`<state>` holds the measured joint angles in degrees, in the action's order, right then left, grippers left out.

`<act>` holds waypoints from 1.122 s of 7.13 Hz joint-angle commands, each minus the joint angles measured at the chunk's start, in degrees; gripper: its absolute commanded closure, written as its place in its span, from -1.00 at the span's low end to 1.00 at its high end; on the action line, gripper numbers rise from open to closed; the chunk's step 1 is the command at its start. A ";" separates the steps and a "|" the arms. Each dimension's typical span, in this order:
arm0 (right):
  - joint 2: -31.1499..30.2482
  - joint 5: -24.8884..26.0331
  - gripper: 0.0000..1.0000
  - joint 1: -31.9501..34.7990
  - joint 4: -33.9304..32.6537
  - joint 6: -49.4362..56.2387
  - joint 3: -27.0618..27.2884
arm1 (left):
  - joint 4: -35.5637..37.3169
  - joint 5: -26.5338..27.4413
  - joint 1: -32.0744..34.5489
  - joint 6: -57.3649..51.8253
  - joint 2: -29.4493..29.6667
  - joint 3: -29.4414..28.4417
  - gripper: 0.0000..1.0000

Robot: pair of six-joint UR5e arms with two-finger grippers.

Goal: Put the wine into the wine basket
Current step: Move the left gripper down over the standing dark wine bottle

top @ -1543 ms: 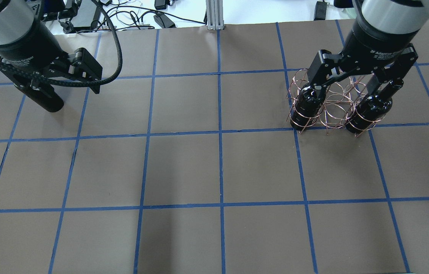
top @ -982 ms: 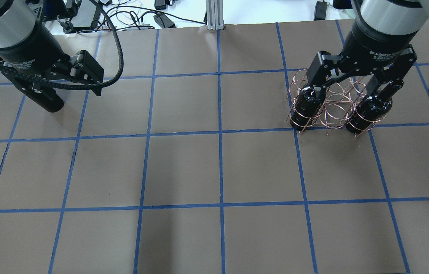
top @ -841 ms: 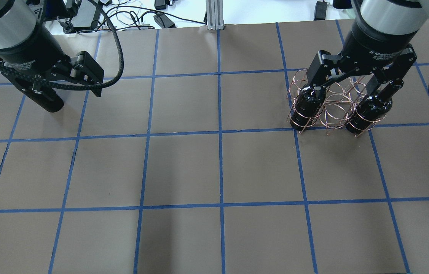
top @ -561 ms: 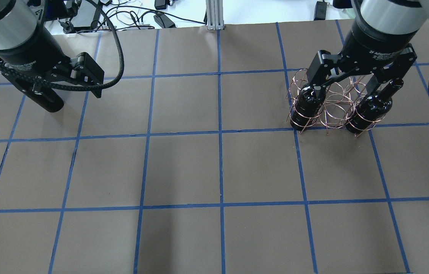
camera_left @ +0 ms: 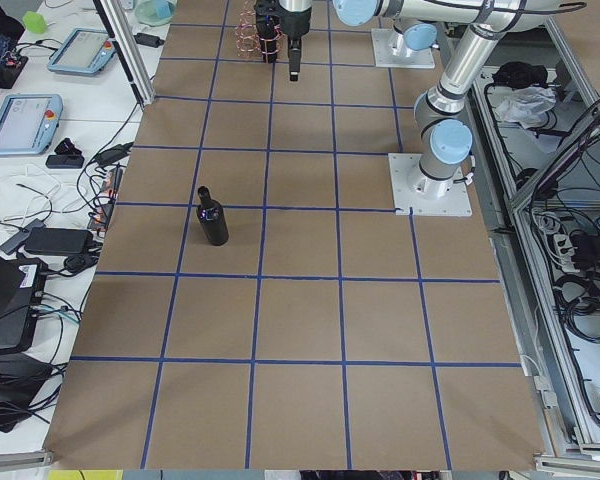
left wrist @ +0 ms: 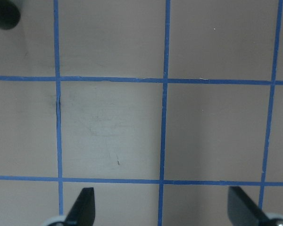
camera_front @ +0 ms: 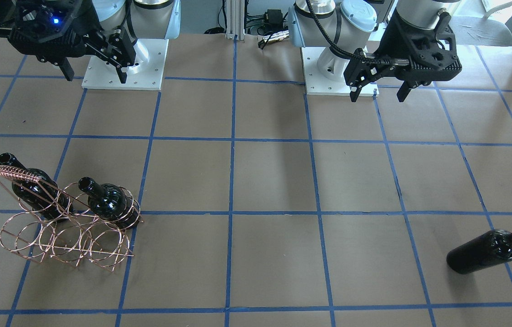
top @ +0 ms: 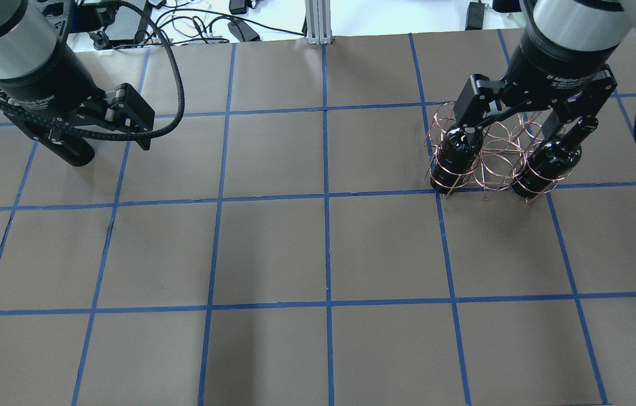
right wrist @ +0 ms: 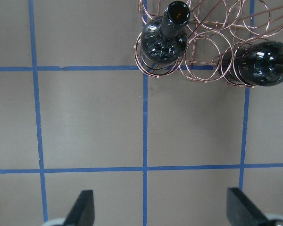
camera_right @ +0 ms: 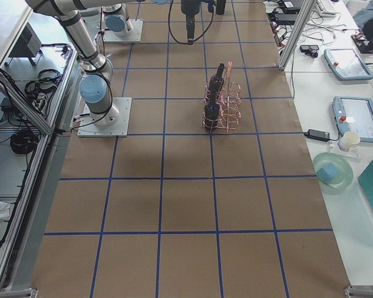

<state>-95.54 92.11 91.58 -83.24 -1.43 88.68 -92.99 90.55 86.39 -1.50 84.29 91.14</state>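
Note:
The copper wire wine basket (camera_front: 62, 238) stands at the table's right side; it also shows in the overhead view (top: 492, 166). Two black wine bottles (top: 456, 155) (top: 549, 160) stand in its end rings; the rings between them hold nothing. My right gripper (top: 508, 132) hangs open and empty above the basket, which lies at the top of the right wrist view (right wrist: 203, 42). A third black bottle (camera_front: 487, 252) stands alone on the left side, partly hidden under my left gripper (top: 95, 141) in the overhead view. The left gripper is open and empty, high above the table.
Brown paper with a blue tape grid covers the table (top: 323, 248). Cables and power bricks (top: 199, 25) lie past the far edge. Both arm bases (camera_front: 124, 63) stand on white plates at the robot's side.
The left gripper has barely moved, still open. The right gripper, the basket and the bottles have not visibly moved.

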 commanded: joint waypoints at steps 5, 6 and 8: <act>0.00 0.00 -1.00 0.00 0.10 -0.07 0.35 | 2.54 -0.28 -13.75 -16.79 2.54 -1.84 -1.00; 0.00 -0.09 -1.00 0.00 -0.08 0.02 0.53 | 3.68 -0.28 -17.53 -23.04 4.11 -3.41 -1.00; -0.09 0.00 -1.00 -0.09 -0.08 0.02 0.53 | 5.54 -1.07 -23.00 -30.65 9.99 -7.36 -1.00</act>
<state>-95.55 92.09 91.53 -83.26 -1.42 89.17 -88.29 89.81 66.80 -28.25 90.77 85.97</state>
